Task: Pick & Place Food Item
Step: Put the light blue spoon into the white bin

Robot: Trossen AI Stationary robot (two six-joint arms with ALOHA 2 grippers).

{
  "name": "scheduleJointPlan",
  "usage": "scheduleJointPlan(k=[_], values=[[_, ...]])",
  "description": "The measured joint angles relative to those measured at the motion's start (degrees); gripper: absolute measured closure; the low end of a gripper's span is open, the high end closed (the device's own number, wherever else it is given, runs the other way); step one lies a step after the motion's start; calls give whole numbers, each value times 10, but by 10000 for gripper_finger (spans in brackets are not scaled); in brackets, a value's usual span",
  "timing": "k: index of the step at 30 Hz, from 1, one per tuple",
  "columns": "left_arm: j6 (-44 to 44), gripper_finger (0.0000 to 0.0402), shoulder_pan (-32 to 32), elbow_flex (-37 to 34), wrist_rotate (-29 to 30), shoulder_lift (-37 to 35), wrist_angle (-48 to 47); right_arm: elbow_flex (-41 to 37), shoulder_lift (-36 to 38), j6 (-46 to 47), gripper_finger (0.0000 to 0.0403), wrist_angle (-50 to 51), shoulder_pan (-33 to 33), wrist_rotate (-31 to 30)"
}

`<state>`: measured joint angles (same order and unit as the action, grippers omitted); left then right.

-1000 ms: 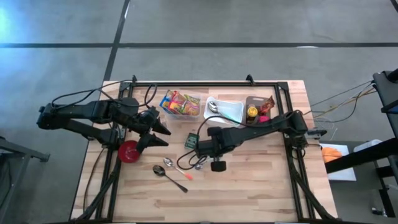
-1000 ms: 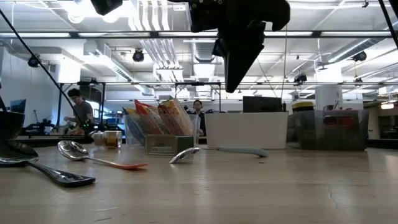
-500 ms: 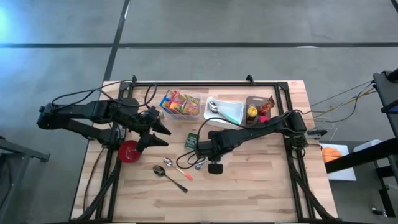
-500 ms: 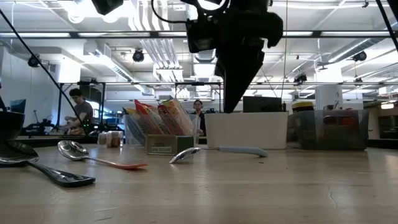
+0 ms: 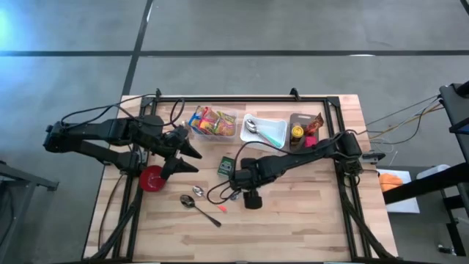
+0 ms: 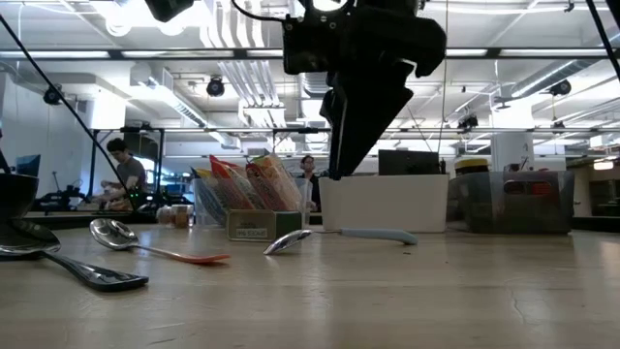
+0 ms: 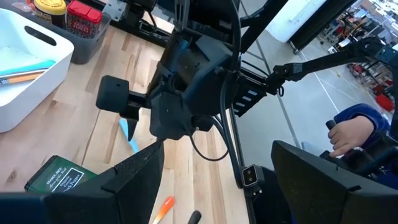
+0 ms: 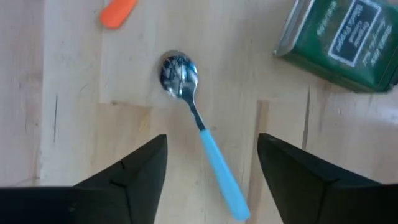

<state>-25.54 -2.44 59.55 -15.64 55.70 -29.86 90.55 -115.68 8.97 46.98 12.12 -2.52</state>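
Near the middle of the wooden table, the right gripper hung directly over a blue-handled spoon, its two dark fingers spread apart with nothing between them; the right wrist view showed the spoon's handle running straight into the gap, which suggested the jaws had been lined up to straddle it for a pick. Just beside the spoon lay a green tin, flat on its side and apart from the handle; the orange tip of another spoon sat a little farther off; both looked near enough that a careless descent might nudge them. Whether the spoon or the tin was the item meant by the task could not be told; no food item was in either gripper.

At the back of the table stood a clear tub of bright packets, a white bin holding utensils, and a dark tray with small jars; these looked like the stock or drop-off places. The left gripper waited near the red bowl, jaws released and empty, clear of the right arm's working space; two more spoons lay nearby.
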Motion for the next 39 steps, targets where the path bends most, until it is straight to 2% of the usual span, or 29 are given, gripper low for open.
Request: scheduleJointPlan(k=[5, 9, 16, 21, 29, 39], values=[[0, 102, 0, 0, 0, 0, 0, -10, -21, -32, 142, -34, 8, 0], [0, 102, 0, 0, 0, 0, 0, -10, -53, -77, 142, -39, 20, 0], [0, 102, 0, 0, 0, 0, 3, -10, -73, -87, 147, -41, 26, -23], [0, 102, 0, 0, 0, 0, 5, -10, -77, -94, 203, -42, 24, -35], [0, 102, 0, 0, 0, 0, 5, -16, -79, -107, 370, -42, 25, -24], [-5, 102, 0, 0, 0, 0, 4, -14, -75, -73, 381, -30, 24, -39]])
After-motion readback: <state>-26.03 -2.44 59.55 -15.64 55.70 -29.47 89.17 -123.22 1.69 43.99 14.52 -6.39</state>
